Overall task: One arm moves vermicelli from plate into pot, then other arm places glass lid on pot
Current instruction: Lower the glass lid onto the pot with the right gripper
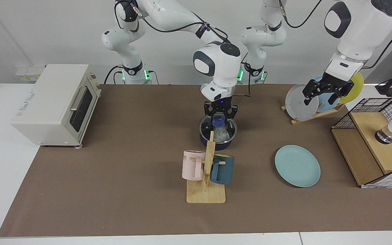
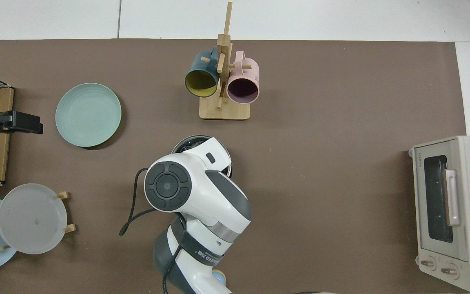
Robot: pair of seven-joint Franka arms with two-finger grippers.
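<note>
Brown mat covers the table, and I see the pot (image 1: 217, 136) near its centre in the facing view. Glass lid (image 1: 218, 129) sits on the pot, vermicelli (image 1: 222, 133) pale under the glass. My right gripper (image 1: 219, 116) pinches the lid's blue knob (image 1: 218, 119) from above; in the top view its arm hides most of the pot. Teal plate (image 1: 297, 165) lies bare at about 4 o'clock from the pot. Mug rack (image 1: 207, 177) stands at 6 o'clock. My left gripper (image 1: 323, 95) waits, fingers spread, by the plate rack (image 1: 313, 114) at 2 o'clock. Toaster oven (image 1: 56, 103) sits at 9 o'clock.
</note>
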